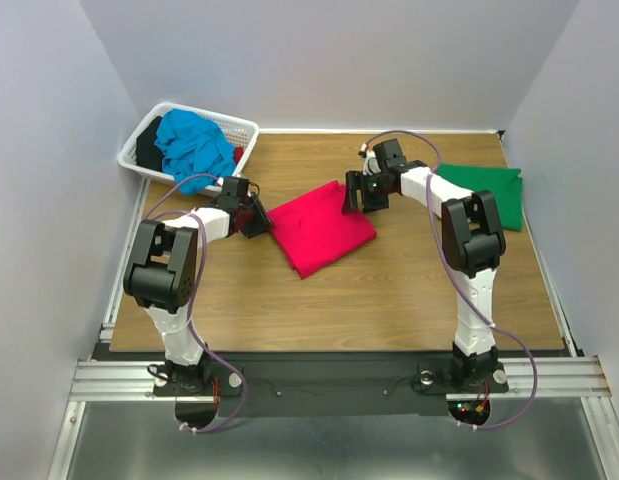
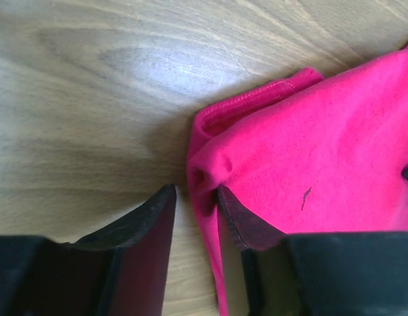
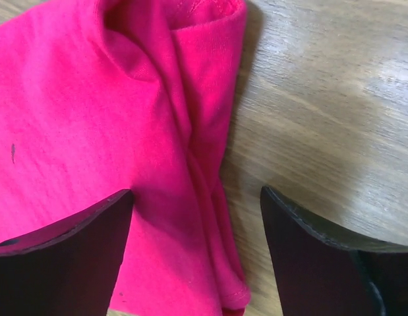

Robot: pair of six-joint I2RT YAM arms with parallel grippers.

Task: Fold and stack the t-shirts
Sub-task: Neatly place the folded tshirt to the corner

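Top external view: folded pink t-shirt (image 1: 319, 235) flat on wooden table (image 1: 389, 290), between the two grippers. Left gripper (image 1: 257, 220) low at its left corner, right gripper (image 1: 354, 195) at its far right corner. Green t-shirt (image 1: 484, 185) folded flat near the table's right edge, well apart from the pink one. Blue t-shirt (image 1: 194, 145) heaped in white basket (image 1: 244, 128) at far left corner. Left wrist view: jaws partly apart, astride a bunched, hemmed corner of pink cloth, one finger touching it, bare wood beside the other; not clamped. Right wrist view: jaws wide apart, one finger over pink cloth, the other over bare wood, folded edge between; nothing gripped.
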